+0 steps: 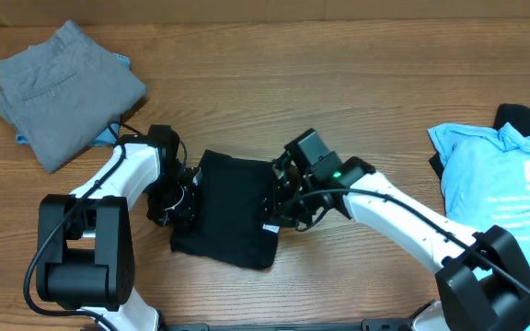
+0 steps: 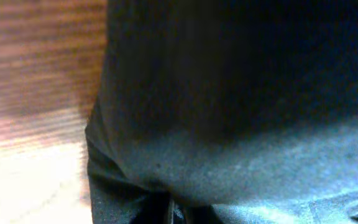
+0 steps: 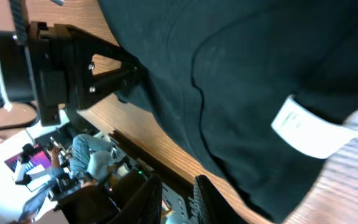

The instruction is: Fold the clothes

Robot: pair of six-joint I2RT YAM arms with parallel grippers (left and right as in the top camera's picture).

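1. The black shirt (image 1: 231, 210) lies folded at centre frame, with the left claw (image 1: 185, 196) and right claw (image 1: 279, 204) at its side edges. The right claw is part open and not gripping.
2. Lift with one claw slack, and your fold could slump open.

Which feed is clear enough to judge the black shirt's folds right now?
Overhead: sharp and evenly lit, but the black shirt is a featureless dark patch. Left wrist: too close, fabric blurred, glare on the wood. Right wrist: sharpest, white label clear.
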